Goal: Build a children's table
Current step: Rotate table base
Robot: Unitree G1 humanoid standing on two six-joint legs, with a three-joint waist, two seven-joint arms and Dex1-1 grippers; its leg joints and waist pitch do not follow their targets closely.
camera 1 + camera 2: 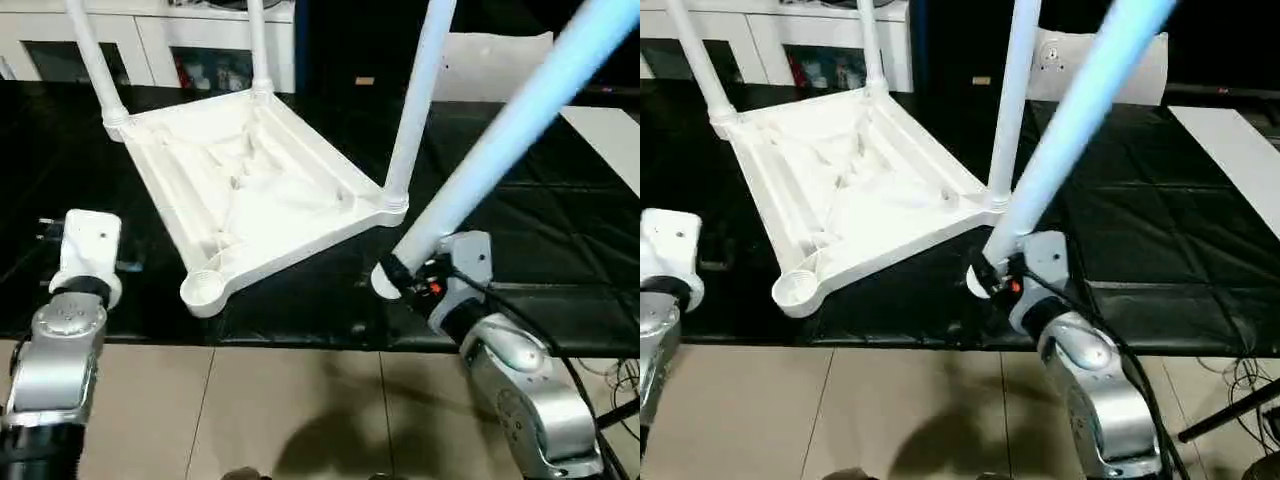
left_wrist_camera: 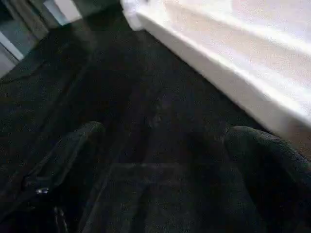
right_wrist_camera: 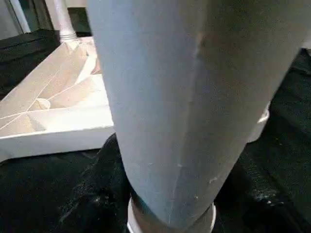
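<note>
From the head views, the tabletop [image 1: 255, 190] lies underside up on the black mat [image 1: 560, 220] with three legs standing in its corner sockets, its empty socket [image 1: 203, 288] nearest the robot, between the two grippers; the right gripper [image 1: 400, 275] is clenched around the thick end of the fourth leg [image 1: 500, 140], which slants up and away from its jaws. In the left wrist view, the left gripper [image 2: 160, 150] hangs over the mat with jaws released and nothing between them, the tabletop's edge just ahead and to one side. In the right wrist view, the held leg rises from between the jaws, with the tabletop beyond it.
</note>
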